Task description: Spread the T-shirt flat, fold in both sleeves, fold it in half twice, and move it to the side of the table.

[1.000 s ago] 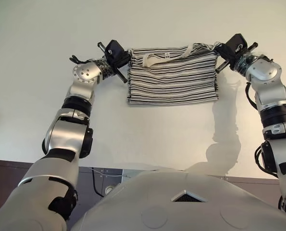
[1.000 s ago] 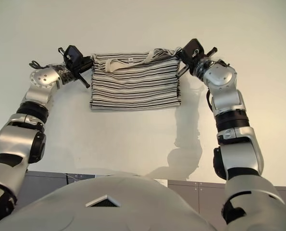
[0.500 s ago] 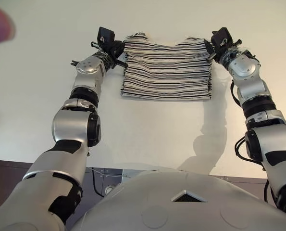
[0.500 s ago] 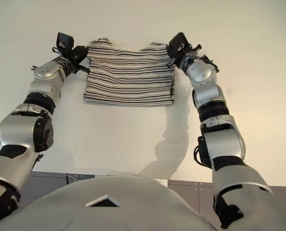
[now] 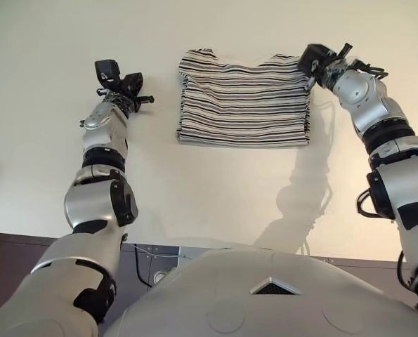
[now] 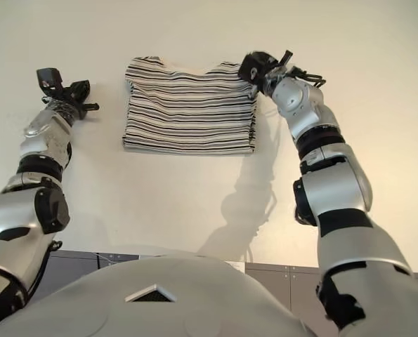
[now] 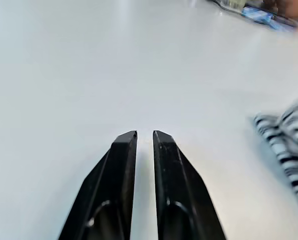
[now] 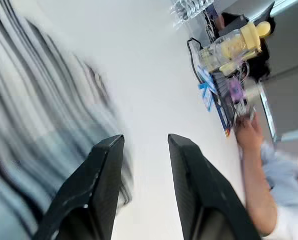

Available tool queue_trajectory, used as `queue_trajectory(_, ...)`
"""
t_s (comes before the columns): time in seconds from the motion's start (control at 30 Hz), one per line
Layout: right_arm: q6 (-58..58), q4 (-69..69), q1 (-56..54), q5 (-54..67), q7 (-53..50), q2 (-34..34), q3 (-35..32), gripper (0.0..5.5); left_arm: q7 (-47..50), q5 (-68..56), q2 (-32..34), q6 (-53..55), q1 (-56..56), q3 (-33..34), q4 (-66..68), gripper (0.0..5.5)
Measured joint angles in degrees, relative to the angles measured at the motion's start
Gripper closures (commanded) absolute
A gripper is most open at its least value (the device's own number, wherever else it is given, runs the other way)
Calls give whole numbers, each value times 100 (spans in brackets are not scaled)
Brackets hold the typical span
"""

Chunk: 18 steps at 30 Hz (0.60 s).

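Item inspected: the T-shirt (image 5: 244, 102), striped, lies on the far centre of the table (image 5: 216, 210) as a compact rectangle. No sleeve protrudes. The neckline shows along the far edge, and stacked layers are visible at the near and right edges. The surface is fairly flat and the edges reasonably square.

Assessment: folding appears close to finished, with one fold in half made. The outstanding step is judged to be the second fold in half, before the move to the table's side. The move calls for a grip through all layers, or a steady slide, so the stack does not open.

The right gripper (image 8: 146, 137) sits at the shirt's far right corner, fingers apart and empty. The left gripper (image 7: 145, 134) hovers well left of the shirt, fingers parted only by a narrow slit, holding nothing.
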Motion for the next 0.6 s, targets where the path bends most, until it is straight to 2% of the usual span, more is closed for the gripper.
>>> queue_trajectory(0.13, -619, 18, 87, -669, 92, -553, 660, 391, 566, -435, -621, 414, 1157, 206, -2062, 494)
queue_trajectory(0.2, -1062, -526, 403, -624, 496, -1088, 698, 391, 928, -515, -896, 700, 1697, 213, -3172, 494)
queue_trajectory(0.3, -1378, -2646, 1742, 390, 1461, -2336, 481, 391, 1206, -500, -1223, 966, 2479, 63, -4441, 494)
queue_trajectory(0.43, -1061, -5370, 3423, 1669, 2199, -3553, 443, 391, 1432, -496, -1539, 1226, 3403, -122, -5691, 494)
queue_trajectory(0.53, -461, -7434, 4523, 1965, 2583, -3953, 552, 391, 1613, -491, -1612, 1696, 4346, -286, -6993, 494)
queue_trajectory(0.6, 128, -8650, 5073, 1796, 2822, -3908, 802, 391, 1707, -487, -1517, 2229, 4877, -406, -7954, 494)
